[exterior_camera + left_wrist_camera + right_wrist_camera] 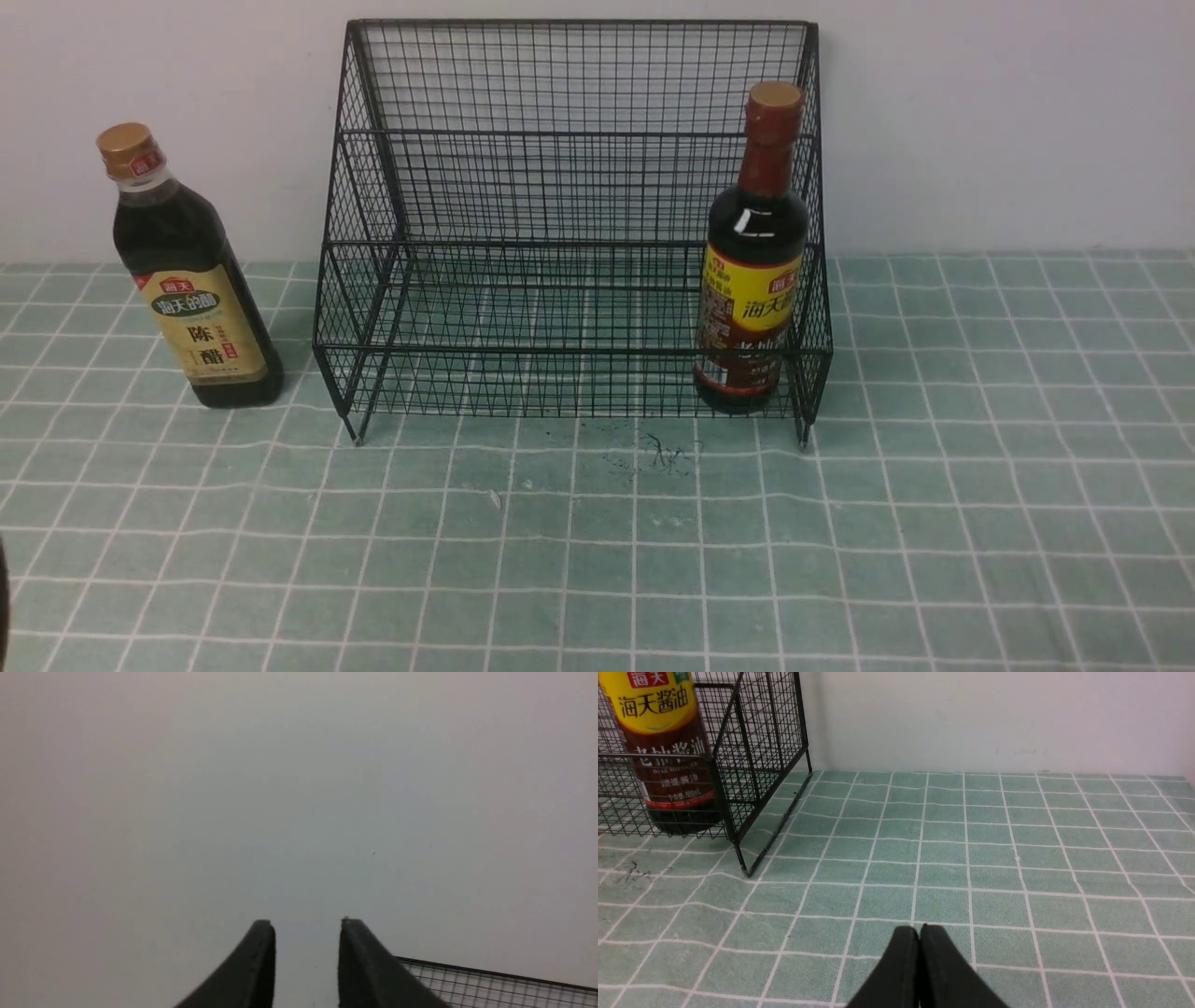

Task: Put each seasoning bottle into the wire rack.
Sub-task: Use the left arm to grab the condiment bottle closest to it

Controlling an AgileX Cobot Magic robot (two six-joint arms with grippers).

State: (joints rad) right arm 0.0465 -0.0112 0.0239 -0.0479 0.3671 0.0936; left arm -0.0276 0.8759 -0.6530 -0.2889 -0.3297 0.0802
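The black wire rack (569,140) stands against the wall in the front view. In its lower tier at the right end stands the red-necked seasoning bottle (754,271) with a yellow-red label, also visible as the bottle (665,746) behind the rack mesh (756,742) in the right wrist view. The gold-capped bottle (187,275) with a tan label stands on the table left of the rack. My left gripper (307,924) is open and empty, facing the bare wall, with the rack's top edge (495,975) beside it. Shut and empty, my right gripper (920,927) hovers low over the tablecloth.
A green checked tablecloth (597,560) covers the table up to a pale wall (1008,121). A small dark scuff (665,455) marks the cloth just in front of the rack. Neither arm shows in the front view.
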